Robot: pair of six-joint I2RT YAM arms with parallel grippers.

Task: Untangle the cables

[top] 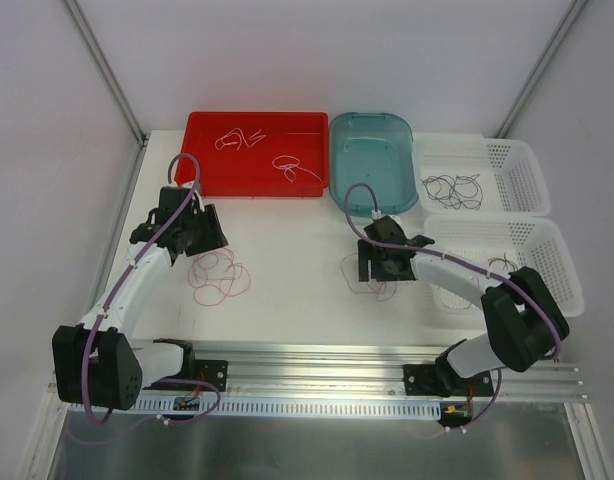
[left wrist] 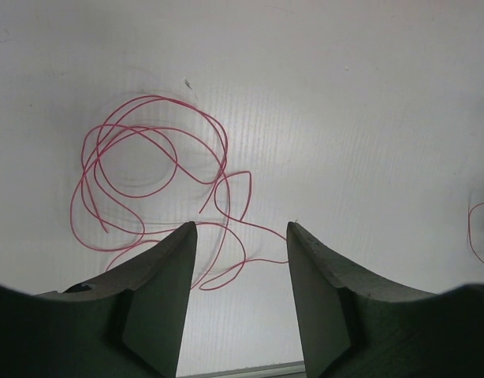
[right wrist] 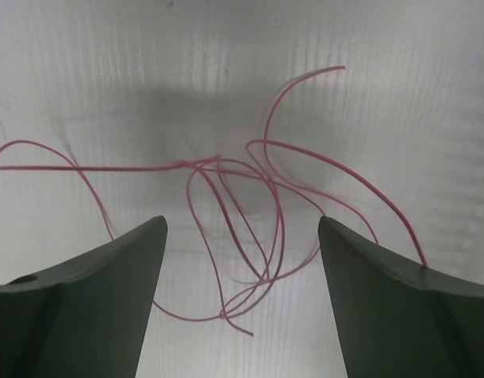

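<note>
On the white surface, two tangles of hair-thin dark red wire lie apart: one coil under the left gripper, one knot under the right gripper. The left jaws are half open, the right gape wide, both holding nothing. Better to pinch one free end than a crossing.

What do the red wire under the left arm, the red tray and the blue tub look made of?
Red wire: probably plastic-coated and smooth; it is hair-thin and holds springy loops. Red tray: likely moulded plastic, opaque, with a slight gloss and rounded rim. Blue tub: seemingly tinted translucent plastic; its walls look see-through.
</note>
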